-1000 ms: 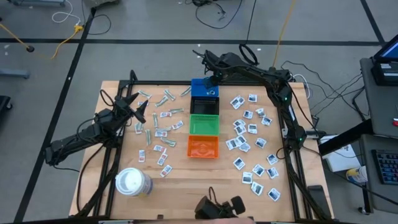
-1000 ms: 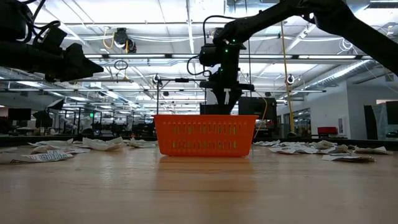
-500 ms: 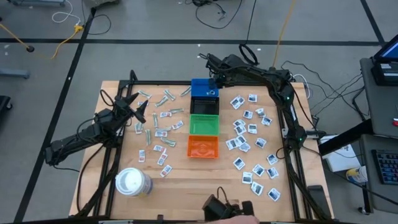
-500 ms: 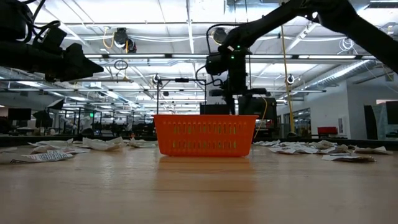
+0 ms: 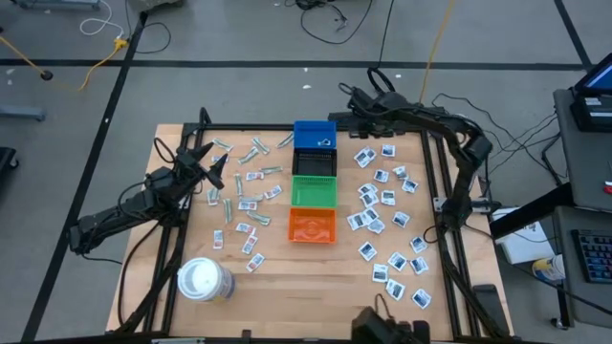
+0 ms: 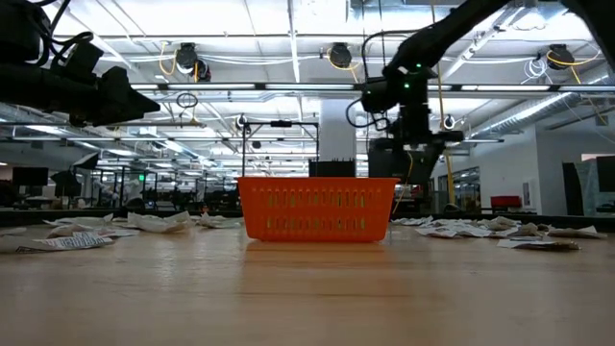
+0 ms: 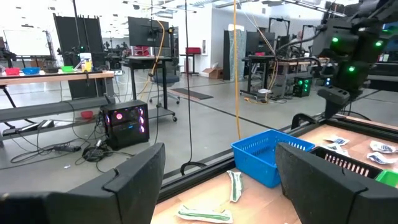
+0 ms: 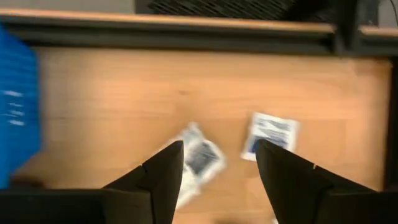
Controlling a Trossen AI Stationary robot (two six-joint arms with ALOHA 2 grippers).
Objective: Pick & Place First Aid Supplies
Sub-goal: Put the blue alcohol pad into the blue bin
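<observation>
The first aid supplies lie flat on the wooden table in two groups. White square packets with blue print (image 5: 382,201) are on the right; small strips and green-grey wrappers (image 5: 244,186) are on the left. My right gripper (image 8: 214,168) is open and points down over two of the far white packets (image 8: 200,158), just right of the blue bin (image 5: 315,136); it holds nothing. In the high view it shows at the table's far side (image 5: 356,122). My left gripper (image 7: 217,168) waits open and level over the table's left side (image 5: 206,162).
A column of bins stands mid-table: blue, a dark one (image 5: 315,162), green (image 5: 314,192), orange (image 5: 312,225). One white packet (image 5: 323,143) lies in the blue bin. A large white tub (image 5: 205,280) stands near-left. A dark frame (image 5: 442,239) borders the table's edges.
My right gripper has swung from above the blue bin toward the table's right edge, sinking a little and rolling at the wrist, and now hangs over the far packets of the right-hand group. The packets on the table have not moved.
</observation>
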